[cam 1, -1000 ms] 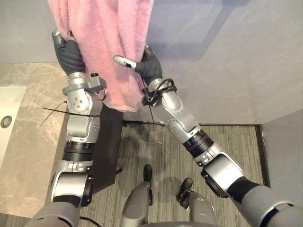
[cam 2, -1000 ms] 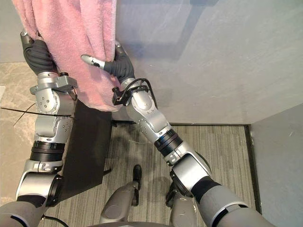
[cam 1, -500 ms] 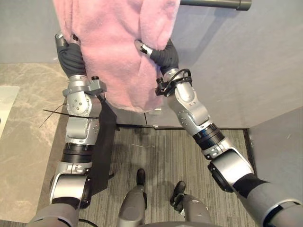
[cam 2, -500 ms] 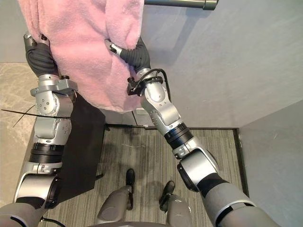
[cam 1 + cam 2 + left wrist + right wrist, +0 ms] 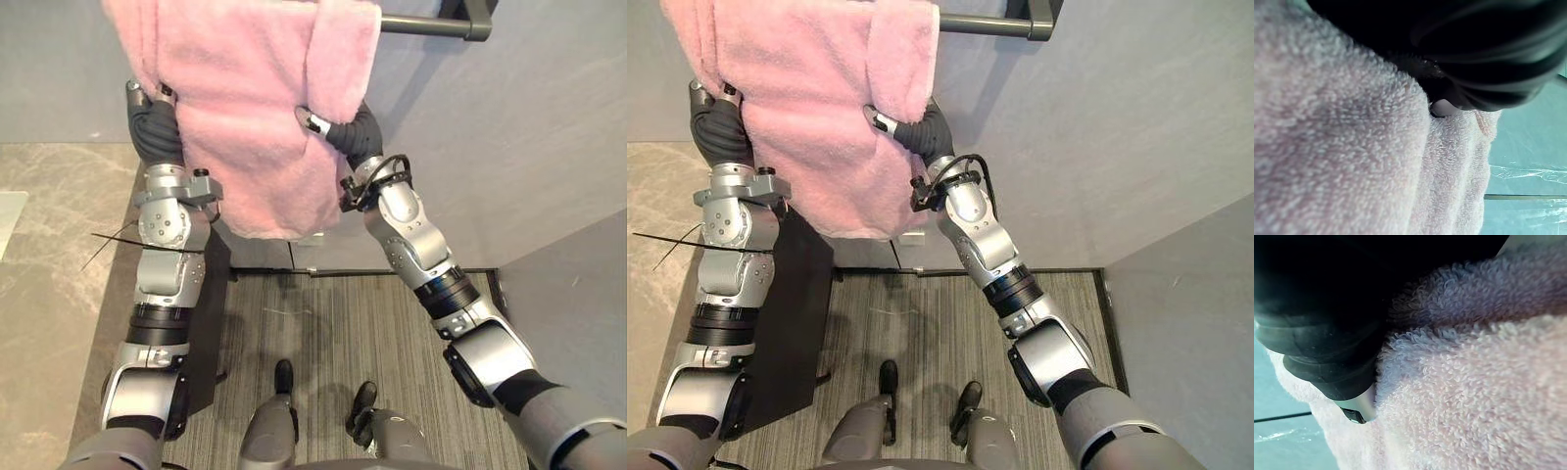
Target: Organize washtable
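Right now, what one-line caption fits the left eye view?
Pink towel draped over a dark wall bar, right hand pinching one edge, left hand pinching the other.

Pink terry-cloth towel (image 5: 255,117), upper centre: matt looped pile. Dark metal bar (image 5: 431,24), upper right: smooth, satin. My right hand (image 5: 343,129), centre: matt ribbed cover. Beige stone-look counter (image 5: 49,225), left: polished. Grey carpet (image 5: 333,323), bottom: ribbed.

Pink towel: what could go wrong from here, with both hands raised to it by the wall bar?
The towel hangs bunched, with a fold draped over the right hand; it may snag when that hand pulls away. The bar sticks out past the towel's right edge, so the towel may sit off-centre and slide off.
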Available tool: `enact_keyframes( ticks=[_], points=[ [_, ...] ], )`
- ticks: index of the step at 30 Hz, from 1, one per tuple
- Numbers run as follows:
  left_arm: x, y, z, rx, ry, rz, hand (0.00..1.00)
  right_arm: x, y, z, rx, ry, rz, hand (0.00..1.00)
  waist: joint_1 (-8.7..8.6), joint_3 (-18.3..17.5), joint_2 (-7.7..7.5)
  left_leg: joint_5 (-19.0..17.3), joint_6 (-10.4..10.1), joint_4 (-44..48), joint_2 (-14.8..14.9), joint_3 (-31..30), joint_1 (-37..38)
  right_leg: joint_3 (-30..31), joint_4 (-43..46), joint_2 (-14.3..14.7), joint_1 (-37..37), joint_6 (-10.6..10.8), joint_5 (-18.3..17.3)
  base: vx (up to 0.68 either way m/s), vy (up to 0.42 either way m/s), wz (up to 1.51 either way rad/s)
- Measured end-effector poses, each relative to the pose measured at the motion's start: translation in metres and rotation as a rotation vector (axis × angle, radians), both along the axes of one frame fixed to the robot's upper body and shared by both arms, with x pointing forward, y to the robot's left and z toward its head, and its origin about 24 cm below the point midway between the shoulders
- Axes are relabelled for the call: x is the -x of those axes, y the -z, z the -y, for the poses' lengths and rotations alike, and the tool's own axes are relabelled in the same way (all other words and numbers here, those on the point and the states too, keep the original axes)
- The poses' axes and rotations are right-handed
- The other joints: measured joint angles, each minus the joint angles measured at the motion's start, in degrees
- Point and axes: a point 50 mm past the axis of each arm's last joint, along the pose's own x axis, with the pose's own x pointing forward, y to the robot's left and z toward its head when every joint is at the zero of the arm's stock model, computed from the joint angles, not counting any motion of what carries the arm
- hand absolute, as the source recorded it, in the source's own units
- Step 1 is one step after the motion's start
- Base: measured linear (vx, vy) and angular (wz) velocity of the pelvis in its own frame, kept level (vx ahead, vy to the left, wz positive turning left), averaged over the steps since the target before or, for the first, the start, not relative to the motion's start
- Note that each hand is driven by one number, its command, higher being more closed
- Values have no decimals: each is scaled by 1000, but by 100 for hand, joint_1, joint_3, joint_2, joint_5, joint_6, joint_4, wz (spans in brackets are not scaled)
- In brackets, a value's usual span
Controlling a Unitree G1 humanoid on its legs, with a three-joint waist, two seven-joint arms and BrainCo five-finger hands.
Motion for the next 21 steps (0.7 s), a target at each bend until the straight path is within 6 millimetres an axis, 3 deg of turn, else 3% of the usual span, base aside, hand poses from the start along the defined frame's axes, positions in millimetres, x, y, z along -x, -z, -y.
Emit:
enact_keyframes(
  ticks=[11, 21],
  points=[
    [5, 12, 19, -66, 79, -37, 100, 0, 16, 23, -48, 70, -40, 100, -133, -194, -87, 1, 9, -184, -62, 37, 88, 42, -160, -8, 44, 50, 57, 14, 14, -2],
    [10, 8, 34, -120, 128, -23, 100, 0, 8, 40, -58, 118, -6, 100, -298, -199, -76, 15, 30, -184, -107, 0, 112, 54, -167, -15, 50, 53, 56, 8, 2, 0]
  ],
)
